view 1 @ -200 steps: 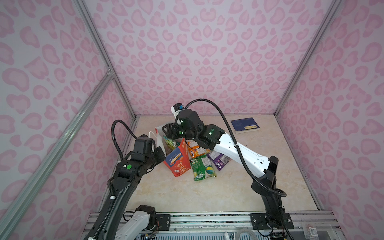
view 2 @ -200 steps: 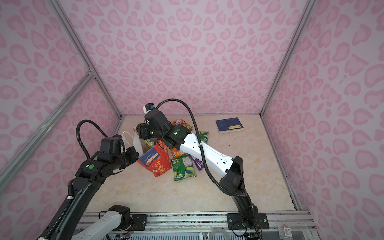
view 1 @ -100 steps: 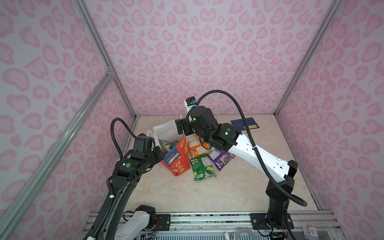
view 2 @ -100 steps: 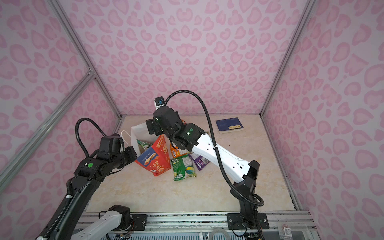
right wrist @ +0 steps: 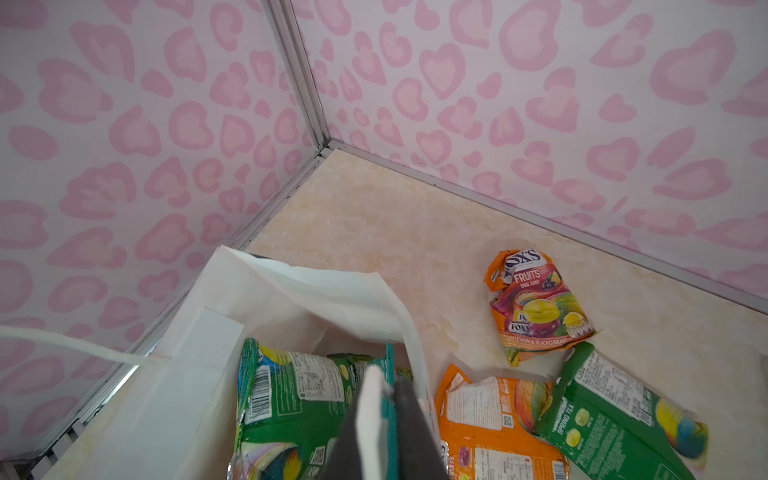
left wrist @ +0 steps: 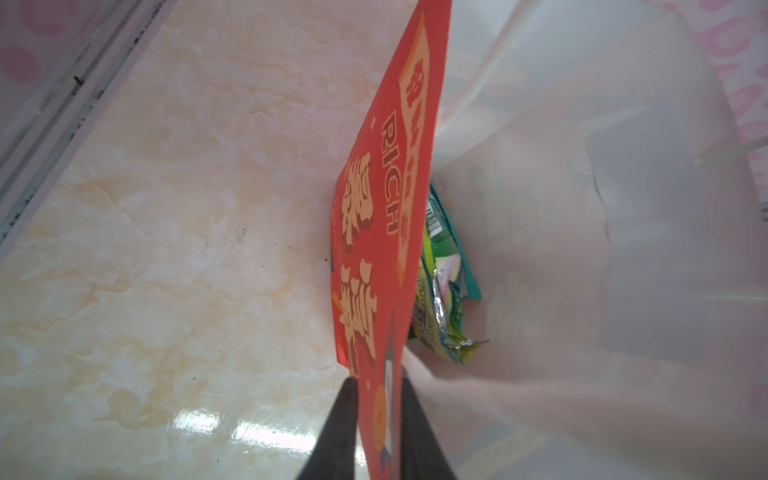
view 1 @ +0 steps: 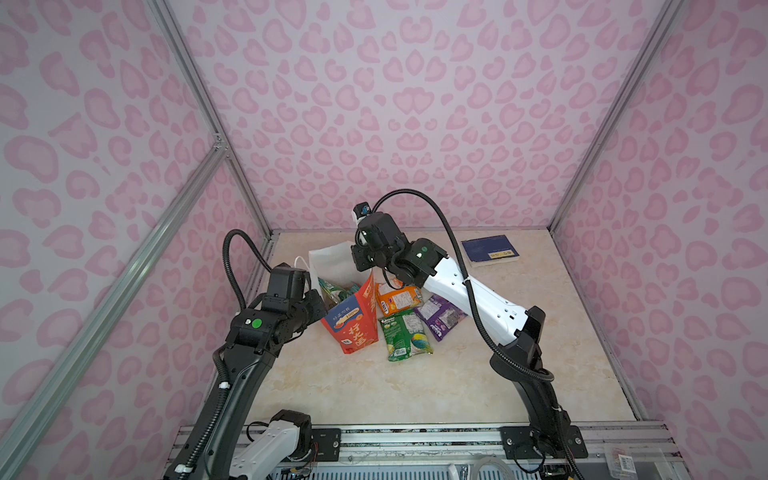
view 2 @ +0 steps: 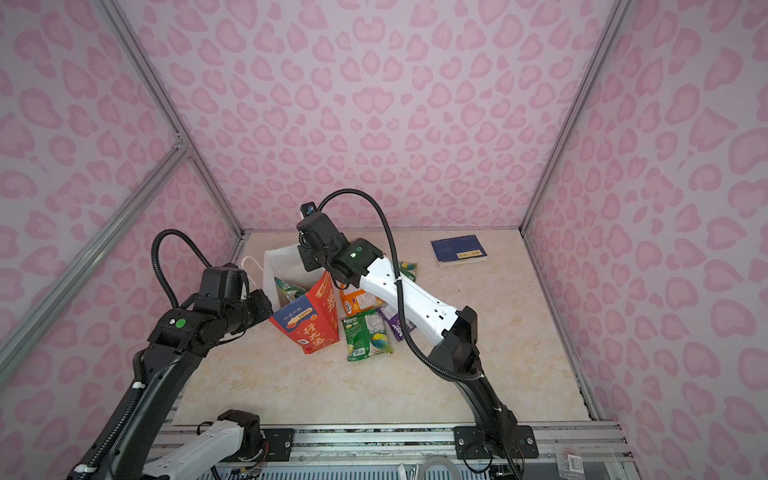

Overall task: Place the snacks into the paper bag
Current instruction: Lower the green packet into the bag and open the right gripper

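Red with a blue band and gold Chinese characters, white inside, the bag [view 1: 353, 328] stands open between the two grippers. The left gripper [left wrist: 376, 376] sits at its rim, fingers a little apart with the red wall between them; whether they press on it I cannot tell. The right gripper [right wrist: 386, 374] hangs over the mouth, fingers closing on a white part of the bag, above a teal packet [right wrist: 390, 351] that lies inside the bag. Just beside those fingers, inside the bag, a green packet [right wrist: 291, 395] shows its barcode side. Outside the bag, under the right arm, an orange packet [view 1: 397, 299], a second green packet [view 1: 405, 336] and a purple packet [view 1: 440, 318] lie flat and glossy on the table [view 1: 374, 386], close together. Beyond the right gripper's fingertips a crumpled Fox's packet [right wrist: 536, 307] reads "FOX'S FRUITS OVAL CANDY" and "LEMON & BLACKCURRANT"; nearer the gripper, a Spring Tea packet [right wrist: 615, 415] reads "SPRING TEA". The bag's wall by the left gripper reads "RICH", and its blue band "100%".
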Action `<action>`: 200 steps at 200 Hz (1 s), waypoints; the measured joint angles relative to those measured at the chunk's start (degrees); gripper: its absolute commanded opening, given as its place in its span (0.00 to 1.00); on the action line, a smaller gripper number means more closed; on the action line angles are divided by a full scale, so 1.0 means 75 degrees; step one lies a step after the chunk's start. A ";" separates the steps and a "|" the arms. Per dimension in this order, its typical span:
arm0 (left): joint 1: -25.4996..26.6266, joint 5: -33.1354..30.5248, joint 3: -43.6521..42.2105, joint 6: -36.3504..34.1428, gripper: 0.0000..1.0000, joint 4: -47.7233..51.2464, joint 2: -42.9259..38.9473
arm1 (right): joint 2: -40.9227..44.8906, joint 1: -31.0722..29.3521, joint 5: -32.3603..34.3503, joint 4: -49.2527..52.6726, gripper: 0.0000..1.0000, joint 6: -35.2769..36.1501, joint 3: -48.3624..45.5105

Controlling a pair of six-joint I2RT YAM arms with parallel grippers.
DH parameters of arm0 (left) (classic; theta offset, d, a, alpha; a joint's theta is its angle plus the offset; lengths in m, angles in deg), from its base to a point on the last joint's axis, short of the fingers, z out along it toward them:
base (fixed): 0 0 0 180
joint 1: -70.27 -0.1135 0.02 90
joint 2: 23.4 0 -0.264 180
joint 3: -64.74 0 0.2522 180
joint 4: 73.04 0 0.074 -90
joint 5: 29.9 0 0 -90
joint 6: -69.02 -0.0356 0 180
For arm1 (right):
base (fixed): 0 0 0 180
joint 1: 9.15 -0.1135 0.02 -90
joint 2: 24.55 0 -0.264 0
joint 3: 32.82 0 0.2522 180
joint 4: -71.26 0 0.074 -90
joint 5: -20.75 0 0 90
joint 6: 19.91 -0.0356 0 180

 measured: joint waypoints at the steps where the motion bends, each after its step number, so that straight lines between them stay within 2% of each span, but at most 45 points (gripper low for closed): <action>1: 0.0000 -0.0009 0.0009 -0.0003 0.44 0.0009 0.0006 | 0.0012 -0.0009 -0.0015 0.0009 0.00 0.0012 -0.0012; 20: 0.0000 -0.0335 0.0254 -0.0058 0.53 0.0154 0.0259 | 0.0589 -0.0274 -0.0137 -0.0082 0.00 0.0064 -0.0746; 40: 0.0000 -0.0670 0.0493 -0.0143 0.53 0.0262 0.0554 | 0.1294 -0.0431 -0.0318 -0.0385 0.00 -0.0032 -0.1714; 76: 0.0000 -0.1172 0.0816 -0.0195 0.42 0.0321 0.0927 | 0.2072 -0.0402 -0.0338 -0.0839 0.00 -0.0370 -0.2859; 107: 0.0003 -0.1297 0.0918 -0.0198 0.39 0.0347 0.1052 | 0.2352 -0.0484 -0.0452 -0.1212 0.00 -0.0589 -0.3331; 120: 0.0009 -0.1343 0.1029 -0.0262 0.43 0.0358 0.1134 | 0.2369 -0.0475 -0.0522 -0.1335 0.00 -0.0621 -0.3421; 139: 0.0009 -0.1411 0.1227 -0.0332 0.61 0.0417 0.1241 | 0.2378 -0.0472 -0.0522 -0.1437 0.00 -0.0720 -0.3480; 162: 0.0009 -0.1542 0.1378 -0.0423 0.72 0.0478 0.1291 | 0.2428 -0.0475 -0.0530 -0.1492 0.00 -0.0726 -0.3605; 176: 0.0006 -0.1626 0.1393 -0.0452 0.71 0.0481 0.1335 | 0.2463 -0.0475 -0.0530 -0.1580 0.00 -0.0758 -0.3678; 200: 0.0006 -0.1722 0.1393 -0.0460 0.56 0.0484 0.1518 | 0.2521 -0.0475 -0.0530 -0.1644 0.00 -0.0758 -0.3765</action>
